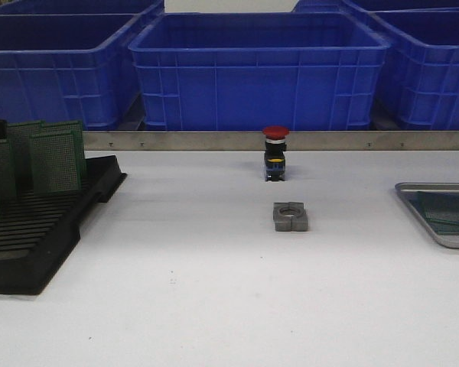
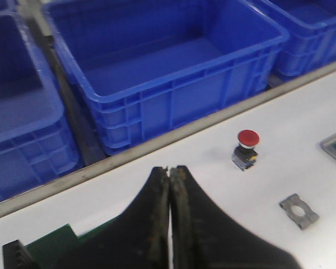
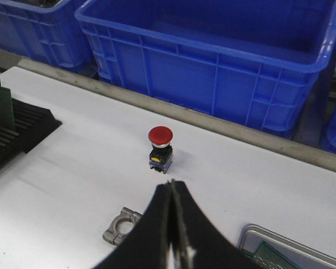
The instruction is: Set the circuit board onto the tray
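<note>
Button (image 1: 275, 153) and grey bracket (image 1: 291, 216) stand between rack (image 1: 38, 229) and tray (image 1: 436, 214).

tray (image 1: 441, 238) (right part) beyond frame

Both pincers are matte black. The left gripper (image 2: 169, 171) has two slim, straight fingers, shut together. The right gripper (image 3: 172, 185) shows paler scuffing along its seam.

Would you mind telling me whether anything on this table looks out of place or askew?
Two loose items look unrelated to board handling: a red-capped push button standing mid-table and a grey metal bracket lying just in front of it. The boards stand upright in the black rack; the tray sits flat.
</note>
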Tool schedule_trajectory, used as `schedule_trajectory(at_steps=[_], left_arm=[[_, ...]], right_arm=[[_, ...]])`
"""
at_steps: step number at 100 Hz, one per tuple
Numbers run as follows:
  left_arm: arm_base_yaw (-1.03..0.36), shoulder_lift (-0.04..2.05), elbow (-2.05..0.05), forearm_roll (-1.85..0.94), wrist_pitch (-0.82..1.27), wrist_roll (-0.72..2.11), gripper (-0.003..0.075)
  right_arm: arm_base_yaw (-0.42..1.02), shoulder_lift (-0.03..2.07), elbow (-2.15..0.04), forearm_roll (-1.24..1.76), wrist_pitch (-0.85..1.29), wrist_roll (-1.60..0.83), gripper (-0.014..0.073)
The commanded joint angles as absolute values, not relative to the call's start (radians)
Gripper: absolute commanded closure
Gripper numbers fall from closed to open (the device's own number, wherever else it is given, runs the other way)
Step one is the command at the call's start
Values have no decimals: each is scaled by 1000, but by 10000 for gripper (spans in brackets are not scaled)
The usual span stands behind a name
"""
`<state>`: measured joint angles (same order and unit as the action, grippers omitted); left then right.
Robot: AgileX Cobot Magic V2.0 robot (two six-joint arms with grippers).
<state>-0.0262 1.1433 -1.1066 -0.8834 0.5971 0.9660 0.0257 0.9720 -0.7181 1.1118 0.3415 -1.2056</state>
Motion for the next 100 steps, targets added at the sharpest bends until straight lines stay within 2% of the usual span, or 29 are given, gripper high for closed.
schedule_trajectory(at_steps=[1, 27, 48, 75, 100], left_arm=[[-53, 1036, -1032, -922, 436, 948, 741], [-70, 762, -722, -973, 245, 948, 741], [-70, 544, -533, -991, 198, 948, 741], [-70, 276, -356, -992, 195, 948, 741], [-70, 138, -270, -990, 191, 948, 741]], right_arm=[[30, 883, -694, 1154, 282, -1204, 655], [30, 631, -540, 1154, 261, -1204, 655], [30, 412, -413, 1154, 256, -1204, 655], [30, 149, -273, 1157, 260, -1204, 655], [29, 50, -234, 1157, 263, -1204, 655]])
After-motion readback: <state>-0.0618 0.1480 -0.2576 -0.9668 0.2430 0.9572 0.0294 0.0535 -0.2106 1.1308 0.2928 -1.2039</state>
